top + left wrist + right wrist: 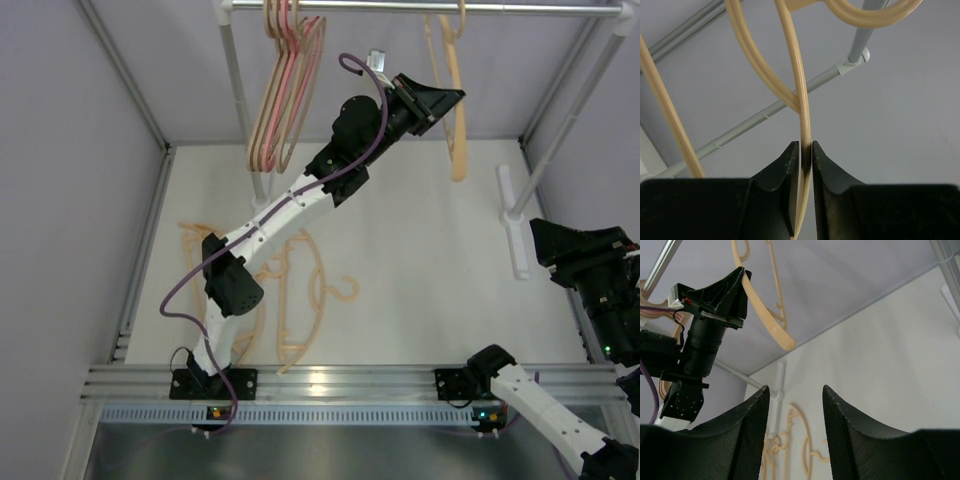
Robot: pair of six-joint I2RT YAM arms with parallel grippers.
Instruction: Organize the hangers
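My left gripper [452, 98] is raised up near the rail [420, 8] and is shut on the arm of a beige hanger [457, 150] whose hook is up at the rail. In the left wrist view the thin beige arm [801, 90] runs between the closed fingertips [805, 150]. A bunch of beige hangers with one pink hanger [288, 85] hangs at the rail's left end. Several peach-tan hangers [290, 290] lie flat on the table, also in the right wrist view [795, 440]. My right gripper [548, 240] is open and empty, raised up at the right [795, 395].
The rack's left pole [240, 110] and right pole [580, 110] stand at the back. Its white foot [515, 225] lies on the table near my right gripper. Grey walls close in both sides. A metal frame [330, 380] runs along the near edge.
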